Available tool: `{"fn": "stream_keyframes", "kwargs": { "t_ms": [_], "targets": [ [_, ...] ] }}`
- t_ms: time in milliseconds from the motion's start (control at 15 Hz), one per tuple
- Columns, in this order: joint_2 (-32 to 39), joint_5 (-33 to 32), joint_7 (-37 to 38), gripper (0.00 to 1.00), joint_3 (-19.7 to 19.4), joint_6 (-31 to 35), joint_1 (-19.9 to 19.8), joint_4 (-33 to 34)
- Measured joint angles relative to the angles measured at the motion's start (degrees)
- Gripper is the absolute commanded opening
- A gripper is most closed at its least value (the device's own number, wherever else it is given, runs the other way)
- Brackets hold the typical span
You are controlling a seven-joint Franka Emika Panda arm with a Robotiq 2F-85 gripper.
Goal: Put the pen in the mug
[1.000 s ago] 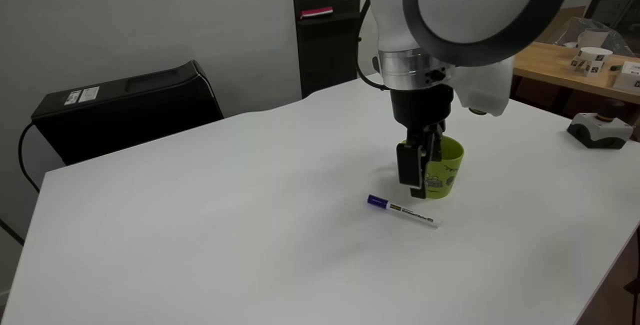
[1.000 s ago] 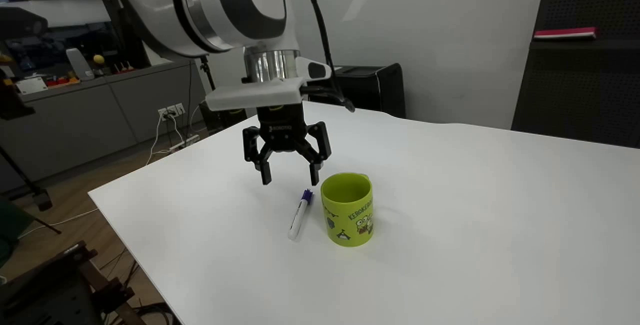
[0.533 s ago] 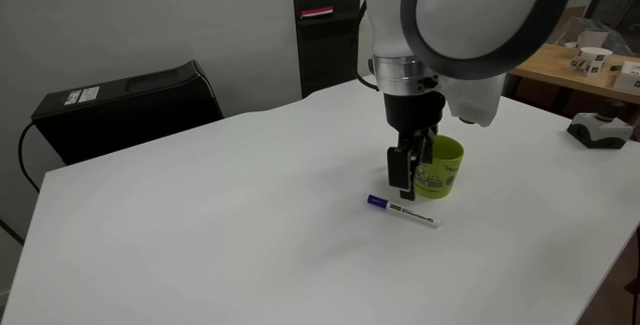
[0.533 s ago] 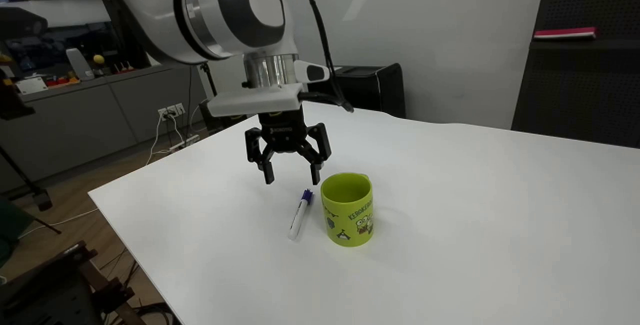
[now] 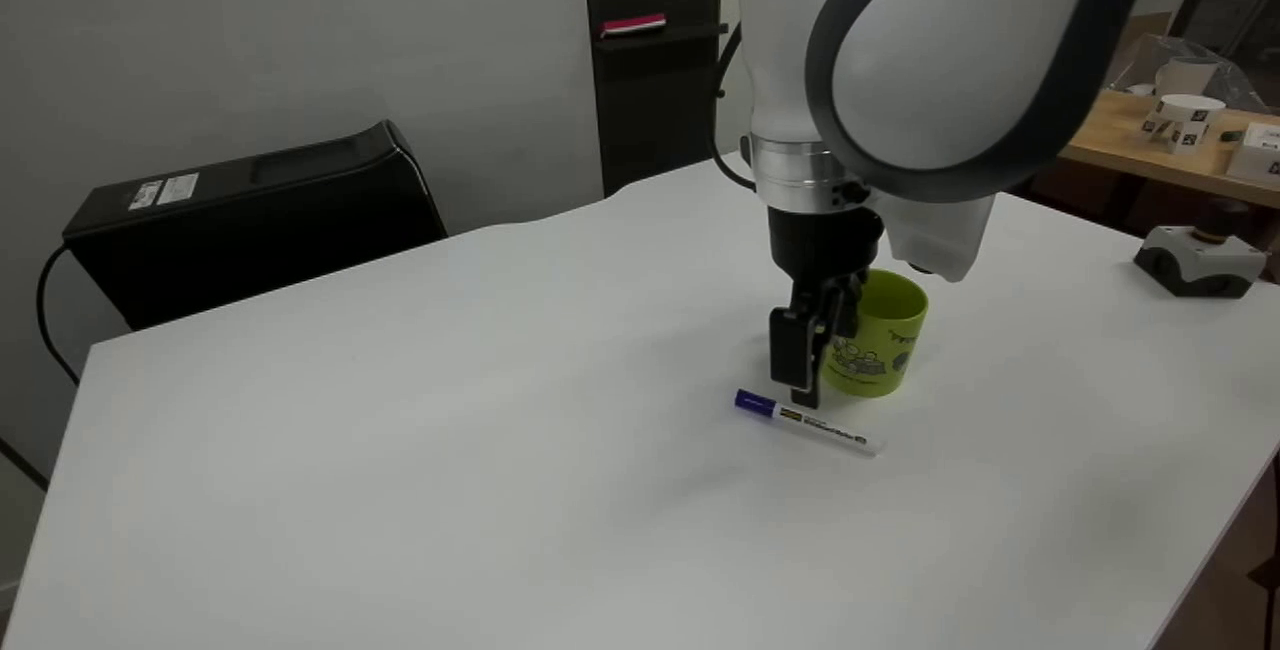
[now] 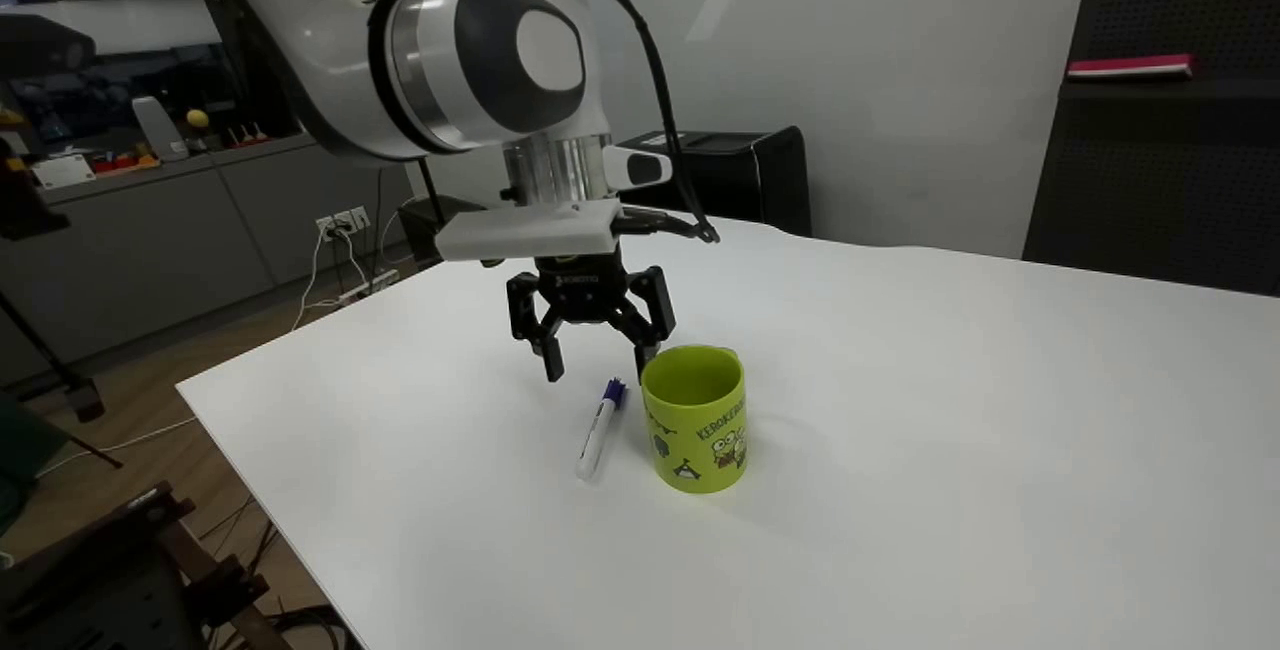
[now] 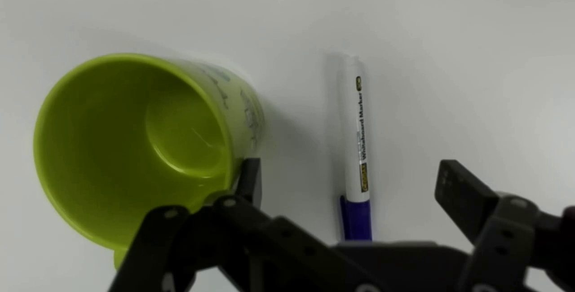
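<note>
The pen, a white marker with a dark blue cap, lies flat on the table in both exterior views (image 5: 828,431) (image 6: 598,433) and in the wrist view (image 7: 356,148). The lime-green mug stands upright beside it in both exterior views (image 5: 885,345) (image 6: 697,435) and at the left of the wrist view (image 7: 103,161). My gripper is open and empty in both exterior views (image 5: 803,392) (image 6: 598,372), low over the pen's cap end. In the wrist view (image 7: 349,168) its fingers straddle the pen. One finger is close beside the mug wall; I cannot tell whether they touch. The cap's end is hidden there.
A white table (image 5: 400,430) carries everything. A black box-shaped device (image 5: 250,215) stands behind its far edge in an exterior view. A grey box with a dark knob (image 5: 1200,260) sits at the table's right side. A wooden desk (image 5: 1095,135) stands beyond.
My gripper has moved down and shifted over the pen's cap end, coming nearer the pen and the mug. It stays open. The pen and the mug have not moved.
</note>
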Motion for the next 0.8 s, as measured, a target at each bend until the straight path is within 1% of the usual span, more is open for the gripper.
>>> {"fn": "stream_keyframes", "kwargs": {
  "t_ms": [800],
  "targets": [
    [2.95,0.03,4.10,1.00,-0.49,0.46,2.27,0.51]
  ]
}}
